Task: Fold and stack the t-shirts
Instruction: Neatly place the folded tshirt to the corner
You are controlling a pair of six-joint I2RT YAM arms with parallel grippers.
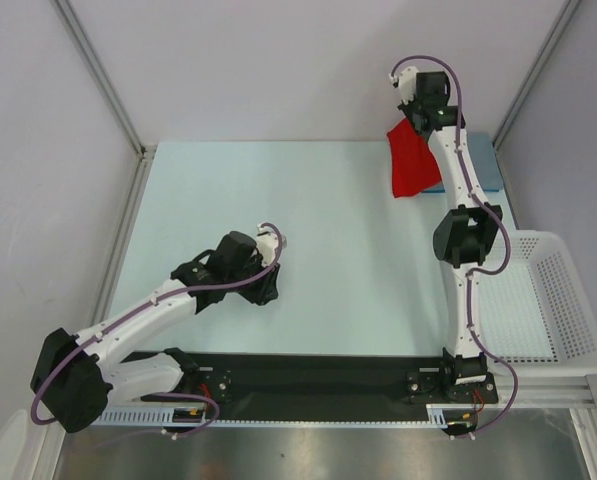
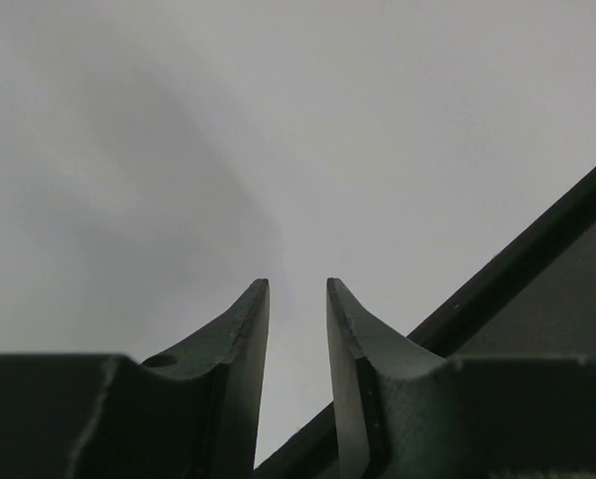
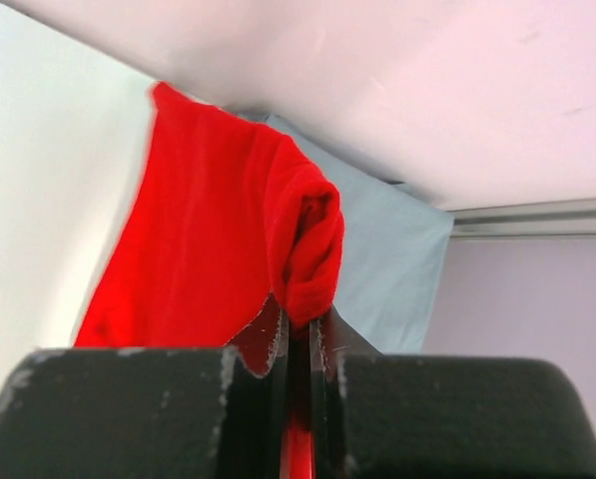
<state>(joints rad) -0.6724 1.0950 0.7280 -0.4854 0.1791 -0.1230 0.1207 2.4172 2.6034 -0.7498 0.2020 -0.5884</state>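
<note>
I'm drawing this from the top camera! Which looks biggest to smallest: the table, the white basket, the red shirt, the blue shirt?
1. table
2. white basket
3. red shirt
4. blue shirt, though the right arm hides part of it.

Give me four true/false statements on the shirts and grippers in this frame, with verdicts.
1. The right gripper is shut on the red t-shirt. True.
2. The blue t-shirt lies at the far right corner of the table. True.
3. The left gripper holds the blue t-shirt. False: its jaws stand apart with nothing between them.
4. The red t-shirt lies flat on the table. False: it hangs bunched from the right gripper.
</note>
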